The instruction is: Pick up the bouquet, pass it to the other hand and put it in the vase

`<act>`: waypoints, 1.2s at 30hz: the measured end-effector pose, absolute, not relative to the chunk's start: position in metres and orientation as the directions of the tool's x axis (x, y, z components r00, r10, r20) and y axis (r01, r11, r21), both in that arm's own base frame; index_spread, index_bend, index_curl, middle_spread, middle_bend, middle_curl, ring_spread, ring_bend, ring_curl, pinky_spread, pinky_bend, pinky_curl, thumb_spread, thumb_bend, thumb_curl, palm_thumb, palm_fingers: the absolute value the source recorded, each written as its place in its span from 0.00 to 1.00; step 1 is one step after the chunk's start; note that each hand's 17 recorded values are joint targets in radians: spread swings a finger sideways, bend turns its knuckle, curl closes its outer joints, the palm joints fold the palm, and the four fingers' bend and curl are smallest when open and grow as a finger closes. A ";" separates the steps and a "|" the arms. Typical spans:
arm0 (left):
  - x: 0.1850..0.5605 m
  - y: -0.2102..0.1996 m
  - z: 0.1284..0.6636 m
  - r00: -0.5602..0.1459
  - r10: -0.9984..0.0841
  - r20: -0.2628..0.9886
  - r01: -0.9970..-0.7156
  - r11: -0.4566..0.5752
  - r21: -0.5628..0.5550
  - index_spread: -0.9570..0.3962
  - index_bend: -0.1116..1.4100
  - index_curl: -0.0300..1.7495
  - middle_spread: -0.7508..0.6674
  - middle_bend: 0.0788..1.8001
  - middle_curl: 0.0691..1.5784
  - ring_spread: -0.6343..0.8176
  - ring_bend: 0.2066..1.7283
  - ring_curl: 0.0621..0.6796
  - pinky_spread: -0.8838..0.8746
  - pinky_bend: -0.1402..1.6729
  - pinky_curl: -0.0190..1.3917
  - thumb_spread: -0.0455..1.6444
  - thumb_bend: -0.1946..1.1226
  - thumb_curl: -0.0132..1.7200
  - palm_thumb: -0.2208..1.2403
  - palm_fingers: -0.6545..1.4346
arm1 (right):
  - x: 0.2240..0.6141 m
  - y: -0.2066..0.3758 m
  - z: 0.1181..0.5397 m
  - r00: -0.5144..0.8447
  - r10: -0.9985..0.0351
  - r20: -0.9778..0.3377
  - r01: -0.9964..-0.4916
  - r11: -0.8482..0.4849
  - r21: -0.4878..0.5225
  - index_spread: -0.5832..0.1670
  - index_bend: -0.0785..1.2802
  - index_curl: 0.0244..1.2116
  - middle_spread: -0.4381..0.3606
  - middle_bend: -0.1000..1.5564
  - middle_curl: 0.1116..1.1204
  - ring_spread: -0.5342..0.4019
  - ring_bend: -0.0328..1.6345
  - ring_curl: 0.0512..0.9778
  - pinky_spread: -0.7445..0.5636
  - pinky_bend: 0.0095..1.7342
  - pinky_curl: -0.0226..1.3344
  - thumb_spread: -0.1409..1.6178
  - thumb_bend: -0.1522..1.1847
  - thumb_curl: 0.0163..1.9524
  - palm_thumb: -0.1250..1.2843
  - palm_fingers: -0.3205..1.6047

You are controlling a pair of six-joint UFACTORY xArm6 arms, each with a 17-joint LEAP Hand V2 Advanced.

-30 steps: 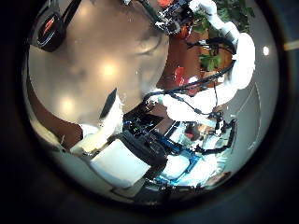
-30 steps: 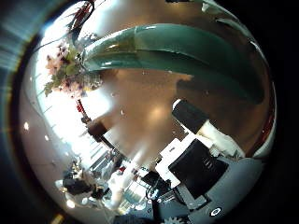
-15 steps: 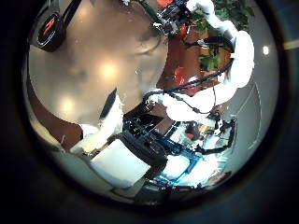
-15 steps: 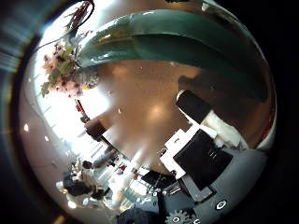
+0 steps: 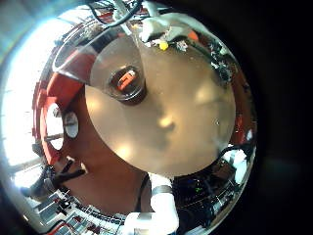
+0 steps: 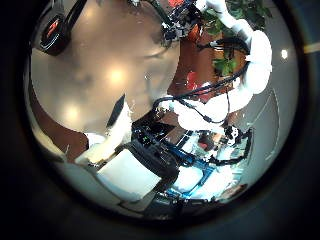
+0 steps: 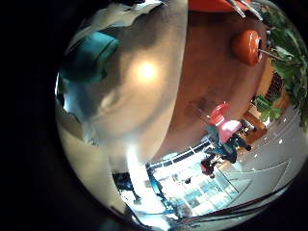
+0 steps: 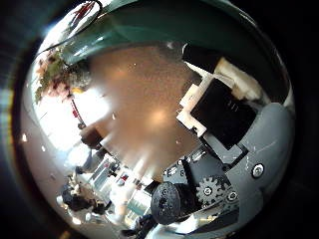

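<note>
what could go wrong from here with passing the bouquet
1. The bouquet runs close along the right hand, but no fingers show round its wrapping, so it may slip.
2. The left hand is empty and well away from the right one, so the pass needs a long, accurate move.
3. The vase stands free on the table and could tip when the stems go in.

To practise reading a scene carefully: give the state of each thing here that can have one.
Bouquet: wrapped, close against the right hand, not in the vase.
Vase: upright on the table, no bouquet in it.
Left hand: open, holding nothing.
Right hand: at the bouquet; its grip cannot be told.
</note>
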State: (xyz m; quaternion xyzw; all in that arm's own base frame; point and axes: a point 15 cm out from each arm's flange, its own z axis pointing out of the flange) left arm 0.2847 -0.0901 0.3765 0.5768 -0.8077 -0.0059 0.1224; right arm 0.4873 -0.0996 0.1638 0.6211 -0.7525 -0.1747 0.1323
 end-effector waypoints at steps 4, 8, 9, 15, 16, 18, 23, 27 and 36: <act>0.285 -0.090 0.377 -0.305 -0.933 0.191 -0.930 0.335 0.150 0.77 0.20 0.25 0.84 0.06 0.13 0.85 0.12 0.25 0.80 0.18 0.23 0.63 0.13 0.21 0.53 0.36 | 0.487 -0.101 0.173 -0.187 -0.982 -0.013 -0.892 0.164 0.420 0.10 0.55 0.63 0.17 0.62 0.70 0.30 0.77 0.51 0.33 0.79 0.22 0.60 0.10 0.26 0.76 0.79; 0.284 -0.090 0.378 -0.309 -0.931 0.192 -0.930 0.338 0.144 0.77 0.20 0.25 0.84 0.06 0.13 0.85 0.12 0.25 0.80 0.18 0.23 0.63 0.13 0.21 0.53 0.36 | 0.490 -0.106 0.191 -0.177 -0.984 -0.001 -0.910 0.163 0.381 0.12 0.66 0.72 0.18 0.69 0.77 0.31 0.81 0.56 0.36 0.84 0.26 0.60 0.11 0.28 0.80 0.78; 0.284 -0.090 0.378 -0.310 -0.931 0.192 -0.930 0.340 0.143 0.77 0.20 0.25 0.84 0.06 0.13 0.85 0.12 0.25 0.80 0.18 0.23 0.63 0.13 0.21 0.53 0.36 | 0.491 -0.107 0.197 -0.178 -0.984 -0.001 -0.915 0.165 0.369 0.13 0.68 0.74 0.19 0.71 0.79 0.31 0.82 0.57 0.37 0.85 0.27 0.59 0.12 0.29 0.82 0.77; 0.285 -0.086 0.386 -0.299 -0.932 0.204 -0.938 0.327 0.117 0.77 0.20 0.25 0.83 0.06 0.13 0.85 0.12 0.25 0.80 0.18 0.23 0.63 0.13 0.21 0.53 0.37 | 0.493 -0.115 0.234 -0.196 -0.980 -0.025 -0.946 0.182 0.267 0.20 0.77 0.81 0.23 0.77 0.83 0.33 0.85 0.63 0.41 0.88 0.32 0.60 0.13 0.33 0.88 0.75; 0.285 -0.086 0.388 -0.296 -0.932 0.206 -0.939 0.324 0.113 0.77 0.21 0.25 0.83 0.06 0.13 0.85 0.12 0.24 0.80 0.18 0.23 0.63 0.13 0.21 0.53 0.37 | 0.494 -0.116 0.241 -0.192 -0.981 -0.042 -0.957 0.177 0.231 0.21 0.78 0.82 0.24 0.79 0.83 0.33 0.86 0.64 0.42 0.88 0.32 0.61 0.14 0.34 0.89 0.75; 0.284 -0.082 0.391 -0.290 -0.933 0.214 -0.943 0.317 0.104 0.77 0.20 0.25 0.83 0.06 0.13 0.85 0.12 0.25 0.80 0.18 0.23 0.63 0.13 0.21 0.53 0.37 | 0.491 -0.114 0.249 -0.185 -0.978 -0.100 -0.968 0.163 0.193 0.24 0.80 0.83 0.26 0.80 0.83 0.34 0.86 0.65 0.42 0.88 0.33 0.60 0.16 0.35 0.91 0.76; 0.283 -0.076 0.400 -0.268 -0.931 0.249 -0.952 0.295 0.076 0.77 0.20 0.26 0.83 0.06 0.13 0.85 0.12 0.25 0.80 0.18 0.23 0.63 0.13 0.21 0.53 0.37 | 0.490 -0.113 0.289 -0.180 -0.949 -0.258 -0.983 0.163 0.089 0.29 0.82 0.84 0.30 0.82 0.83 0.35 0.88 0.68 0.44 0.87 0.36 0.60 0.17 0.39 0.93 0.75; 0.283 -0.074 0.408 -0.268 -0.930 0.253 -0.955 0.291 0.060 0.77 0.21 0.26 0.82 0.05 0.13 0.85 0.12 0.25 0.80 0.18 0.23 0.63 0.13 0.21 0.53 0.37 | 0.486 -0.112 0.314 -0.164 -0.921 -0.354 -0.986 0.161 0.037 0.32 0.83 0.84 0.32 0.84 0.81 0.36 0.89 0.69 0.44 0.86 0.38 0.59 0.16 0.42 0.93 0.75; 0.279 -0.074 0.435 -0.254 -0.925 0.283 -0.964 0.267 0.008 0.75 0.21 0.26 0.80 0.06 0.13 0.83 0.13 0.24 0.79 0.18 0.22 0.64 0.12 0.21 0.50 0.40 | 0.471 -0.094 0.383 -0.103 -0.753 -0.650 -0.983 0.177 -0.049 0.38 0.85 0.83 0.35 0.86 0.78 0.37 0.89 0.70 0.45 0.84 0.42 0.58 0.17 0.48 0.93 0.75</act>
